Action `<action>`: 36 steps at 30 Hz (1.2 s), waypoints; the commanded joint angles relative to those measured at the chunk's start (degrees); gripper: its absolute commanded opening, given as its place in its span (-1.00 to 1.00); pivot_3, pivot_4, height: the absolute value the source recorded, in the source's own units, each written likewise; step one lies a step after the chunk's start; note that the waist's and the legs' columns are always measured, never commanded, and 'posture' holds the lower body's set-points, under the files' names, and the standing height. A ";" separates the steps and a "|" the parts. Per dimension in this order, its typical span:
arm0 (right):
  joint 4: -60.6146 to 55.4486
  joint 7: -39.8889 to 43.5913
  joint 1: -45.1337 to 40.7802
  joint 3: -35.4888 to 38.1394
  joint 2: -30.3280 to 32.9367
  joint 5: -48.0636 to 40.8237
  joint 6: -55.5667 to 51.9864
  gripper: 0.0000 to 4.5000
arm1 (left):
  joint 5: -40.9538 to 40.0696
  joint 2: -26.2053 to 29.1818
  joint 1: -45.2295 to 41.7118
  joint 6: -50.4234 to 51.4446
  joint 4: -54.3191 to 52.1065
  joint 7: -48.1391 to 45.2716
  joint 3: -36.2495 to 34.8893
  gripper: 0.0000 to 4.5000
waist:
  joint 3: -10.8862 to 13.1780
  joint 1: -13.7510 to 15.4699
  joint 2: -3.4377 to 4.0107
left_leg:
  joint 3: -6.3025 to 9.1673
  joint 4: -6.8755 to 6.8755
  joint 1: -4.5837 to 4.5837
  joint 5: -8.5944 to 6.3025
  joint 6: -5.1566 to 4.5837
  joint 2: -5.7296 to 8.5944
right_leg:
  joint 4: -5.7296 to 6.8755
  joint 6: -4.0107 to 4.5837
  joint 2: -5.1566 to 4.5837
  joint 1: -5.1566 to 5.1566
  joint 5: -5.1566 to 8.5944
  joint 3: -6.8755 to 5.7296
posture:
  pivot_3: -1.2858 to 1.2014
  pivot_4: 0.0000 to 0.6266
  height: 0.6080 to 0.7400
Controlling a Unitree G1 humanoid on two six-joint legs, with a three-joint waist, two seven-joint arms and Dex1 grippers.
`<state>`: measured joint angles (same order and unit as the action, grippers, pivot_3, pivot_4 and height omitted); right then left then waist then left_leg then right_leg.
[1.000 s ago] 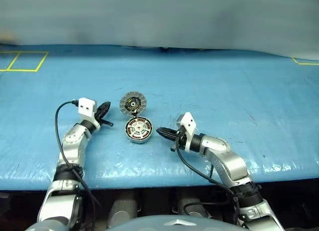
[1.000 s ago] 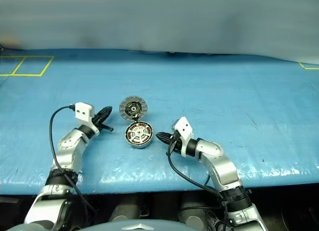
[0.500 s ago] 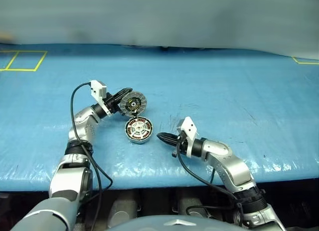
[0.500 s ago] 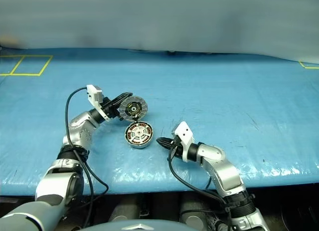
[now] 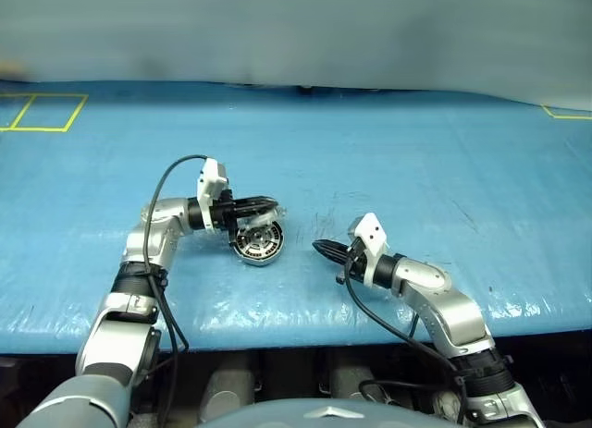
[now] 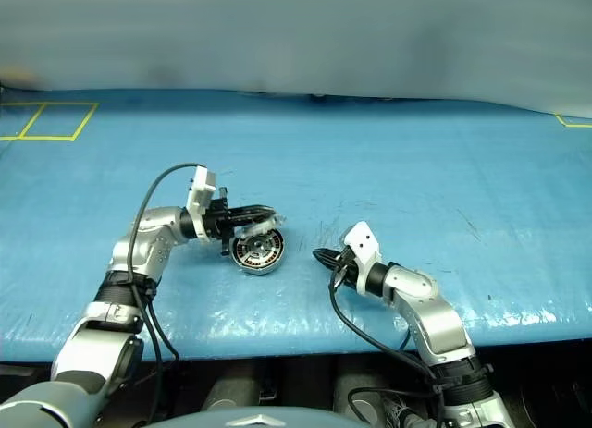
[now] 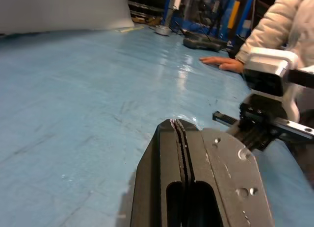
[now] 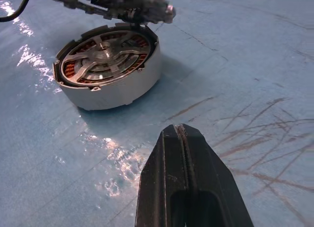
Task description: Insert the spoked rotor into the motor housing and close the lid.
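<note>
The motor housing (image 8: 116, 88) sits open side up on the blue counter (image 5: 416, 151). The rotor (image 8: 100, 53) already lies inside it, with its silver spokes over the ring of copper coils. The left gripper (image 5: 272, 204) reaches level across the far rim of the housing, jaws pressed together and holding nothing. Just under it the lid (image 6: 266, 223) shows as a blurred pale edge leaning over that far rim. Whether it rests on the rim cannot be told. The right gripper (image 5: 317, 248) hovers on the housing's other side, near but apart from it, jaws together and empty too. The insertion looks done and the closing is the step in hand. The main risk is that the lid, nudged by closed jaws and not gripped, comes down crooked and catches on the rim or the spokes. It could also skid off onto the counter beside the housing. Nothing steadies the housing, so a sideways push could slide it out from under the lid.
</note>
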<state>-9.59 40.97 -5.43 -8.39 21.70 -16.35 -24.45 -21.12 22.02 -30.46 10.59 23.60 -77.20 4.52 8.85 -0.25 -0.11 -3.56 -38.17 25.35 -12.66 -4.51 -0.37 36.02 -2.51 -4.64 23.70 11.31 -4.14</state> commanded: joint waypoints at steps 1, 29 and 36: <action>-1.98 -0.66 -0.11 1.10 -0.17 -0.73 0.45 -1.00 | 1.24 0.99 1.28 0.42 -5.08 0.34 1.94 -0.99 | 0.00 0.00 0.00 | 0.00 0.00 0.00 -0.03 -0.04 -0.01 | 0.00 0.01 0.01 0.01 0.01 0.02 | 0.03 -0.52 1.00; 0.70 -4.17 -5.54 -1.06 -7.11 0.61 6.10 -1.00 | -7.65 -0.23 24.46 -13.06 -18.96 9.84 -10.39 -0.99 | -0.04 -0.34 0.07 | -0.10 0.23 -0.41 -0.03 0.04 -0.12 | 0.02 0.35 -0.49 0.08 0.01 0.08 | 0.03 -0.52 1.00; 6.09 -1.11 -10.19 -7.23 -8.85 3.44 7.14 -0.92 | -3.98 1.95 32.73 -18.47 -17.19 9.71 -9.99 -1.00 | -0.03 -0.34 0.09 | -0.12 0.21 -0.43 -0.11 0.15 -0.13 | 0.02 0.36 -0.48 0.09 0.04 0.02 | 0.03 -0.52 1.00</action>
<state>-3.36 38.55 -14.44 -14.79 13.08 -13.52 -18.84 -26.45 23.42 1.71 -5.52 6.66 -67.57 -5.34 8.82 -0.59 -0.02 -3.68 -37.96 24.92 -12.84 -4.23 -0.50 36.04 -2.15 -5.14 23.78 11.34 -4.12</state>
